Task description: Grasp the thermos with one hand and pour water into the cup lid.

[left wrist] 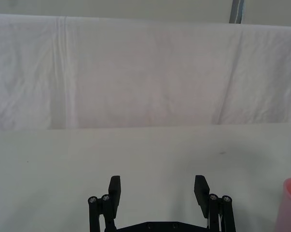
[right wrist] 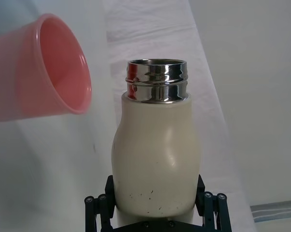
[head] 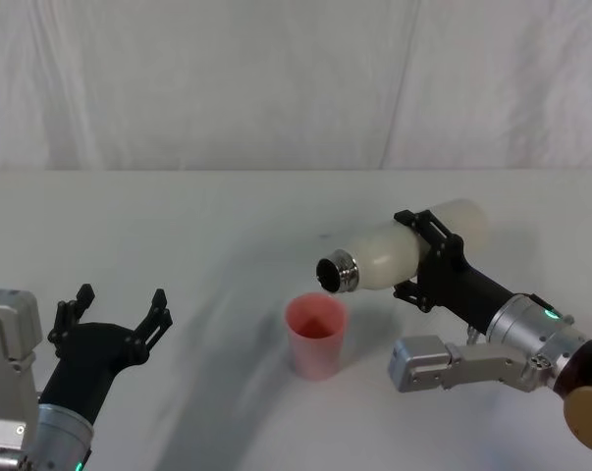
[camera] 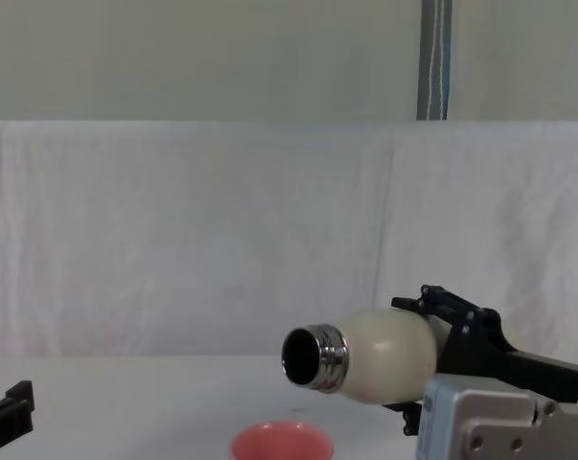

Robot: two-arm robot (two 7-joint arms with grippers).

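Observation:
My right gripper (head: 423,257) is shut on the cream-white thermos (head: 403,250) and holds it tipped nearly level in the air, steel neck (head: 337,274) pointing left. The open mouth hangs just above and right of the pink cup lid (head: 316,337), which stands upright on the white table. In the right wrist view the thermos (right wrist: 156,159) sits between the black fingers (right wrist: 98,210), with the cup lid (right wrist: 44,72) close beside the neck. The chest view shows the thermos (camera: 375,356) over the cup lid's rim (camera: 281,443). My left gripper (head: 119,316) is open at the near left, holding nothing.
A white cloth hangs as a backdrop behind the table. The left gripper (left wrist: 157,191) faces bare tabletop, with the cup lid's edge (left wrist: 290,205) off to one side.

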